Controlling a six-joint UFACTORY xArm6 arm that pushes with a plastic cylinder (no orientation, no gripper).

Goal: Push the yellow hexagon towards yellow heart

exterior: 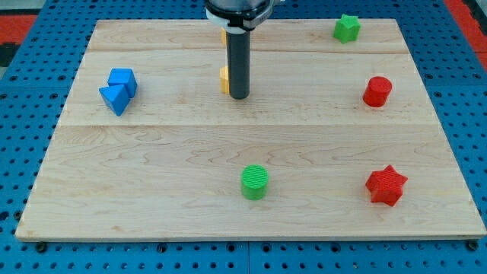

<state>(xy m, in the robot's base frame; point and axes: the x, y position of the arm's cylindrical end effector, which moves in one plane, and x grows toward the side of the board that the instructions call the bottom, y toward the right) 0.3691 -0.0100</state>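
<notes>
My tip (pixel 239 97) rests on the board in the upper middle. A yellow block (pixel 224 79), mostly hidden behind the rod, touches its left side; its shape cannot be made out. Another yellow block (pixel 223 34) peeks out just above it at the view's top, largely hidden under the arm; its shape is also unclear.
A blue cube (pixel 122 79) and blue triangle (pixel 114 99) sit touching at the left. A green star (pixel 347 28) is at the top right, a red cylinder (pixel 377 91) at the right, a red star (pixel 386 185) at the bottom right, a green cylinder (pixel 255 182) at the bottom middle.
</notes>
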